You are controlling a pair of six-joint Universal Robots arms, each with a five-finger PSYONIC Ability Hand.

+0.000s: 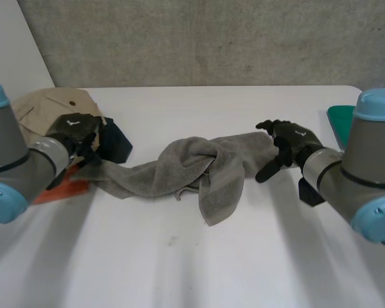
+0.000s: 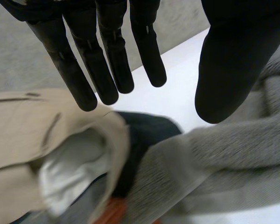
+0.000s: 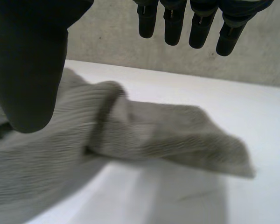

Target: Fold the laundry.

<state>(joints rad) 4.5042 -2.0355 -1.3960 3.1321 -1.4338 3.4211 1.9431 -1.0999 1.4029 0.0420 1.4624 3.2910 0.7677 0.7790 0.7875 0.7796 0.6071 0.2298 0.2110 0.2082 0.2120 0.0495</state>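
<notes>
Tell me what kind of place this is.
Probably a robot lab or test bench, not a home: a bare white table, a raw concrete wall behind it, and a grey towel beside a clothes pile.

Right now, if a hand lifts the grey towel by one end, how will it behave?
Likely floppy: the grey towel lies bunched and twisted mid-length, so it should drape and sag. Its ribbed texture probably grips rather than slips.
</notes>
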